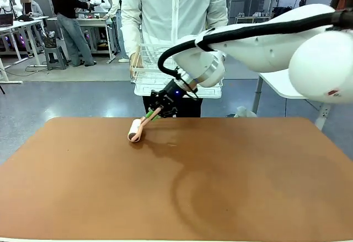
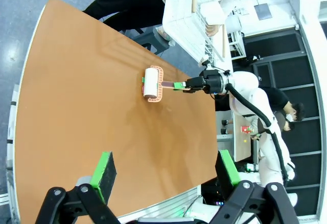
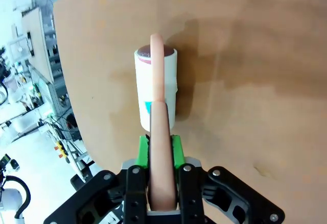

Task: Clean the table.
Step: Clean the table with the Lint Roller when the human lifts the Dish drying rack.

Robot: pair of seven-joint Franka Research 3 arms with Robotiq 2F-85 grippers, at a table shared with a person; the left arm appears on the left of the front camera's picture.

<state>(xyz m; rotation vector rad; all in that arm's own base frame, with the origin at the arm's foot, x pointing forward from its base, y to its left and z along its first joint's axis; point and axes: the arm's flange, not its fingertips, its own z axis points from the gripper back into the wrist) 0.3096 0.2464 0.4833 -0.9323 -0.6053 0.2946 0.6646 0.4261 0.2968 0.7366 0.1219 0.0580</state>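
The table [image 1: 231,192] has a wide reddish-brown top. A lint roller [image 1: 135,130] with a white roll and pink handle rests on its far left part. My right gripper [image 1: 153,114] comes in from the right and is shut on the pink handle. In the right wrist view the green pads [image 3: 144,150] clamp the handle, with the roller [image 3: 156,89] lying on the table [image 3: 255,55] just ahead. The left wrist view looks down on the table [image 2: 76,81], the roller [image 2: 151,83] and the right gripper [image 2: 180,85]. My left gripper [image 2: 166,169] hangs open above the table's near edge, holding nothing.
A person in a white jacket stands at the far side holding a white wire rack [image 1: 148,78] just above the table's far edge, close behind my right gripper. The wire rack [image 2: 186,25] also shows from above. A white-topped table [image 1: 281,83] stands at the back right.
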